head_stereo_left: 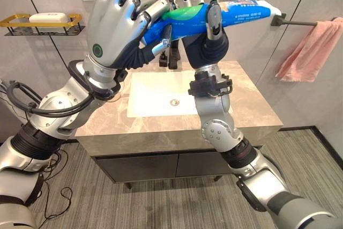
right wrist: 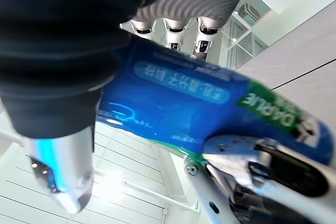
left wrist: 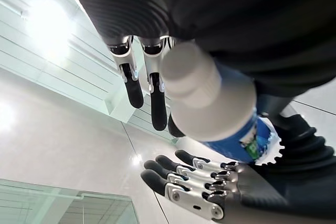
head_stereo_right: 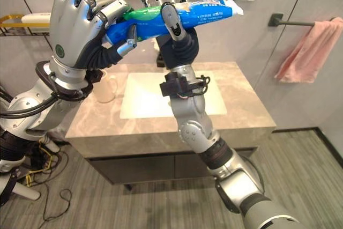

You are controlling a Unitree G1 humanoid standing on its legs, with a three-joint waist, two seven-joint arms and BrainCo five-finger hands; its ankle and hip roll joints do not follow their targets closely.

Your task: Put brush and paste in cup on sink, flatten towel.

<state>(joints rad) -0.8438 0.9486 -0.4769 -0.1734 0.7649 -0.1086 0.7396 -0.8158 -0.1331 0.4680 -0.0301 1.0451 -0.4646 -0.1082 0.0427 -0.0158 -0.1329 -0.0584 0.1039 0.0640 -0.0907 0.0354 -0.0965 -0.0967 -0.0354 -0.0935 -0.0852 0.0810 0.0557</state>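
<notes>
A blue, green and white toothpaste tube (head_stereo_left: 241,12) is held level, high above the counter, in my left hand. My left hand (head_stereo_left: 115,20) is curled round its green cap end, and the white cap (left wrist: 194,87) pokes out past the fingers. My right hand (head_stereo_left: 206,46) rises from below and is open at the tube's middle, thumb (head_stereo_left: 213,19) over the top. A cream cup (head_stereo_right: 106,87) stands on the counter left of the sink (head_stereo_left: 161,95). A pink towel (head_stereo_left: 313,52) hangs bunched on the wall rail at the right.
A black tap (head_stereo_left: 172,57) stands behind the basin, partly hidden by my hands. A gold wall rack (head_stereo_left: 43,24) with a white soap bar hangs at the left. The marble counter (head_stereo_left: 252,105) ends at open floor on the right.
</notes>
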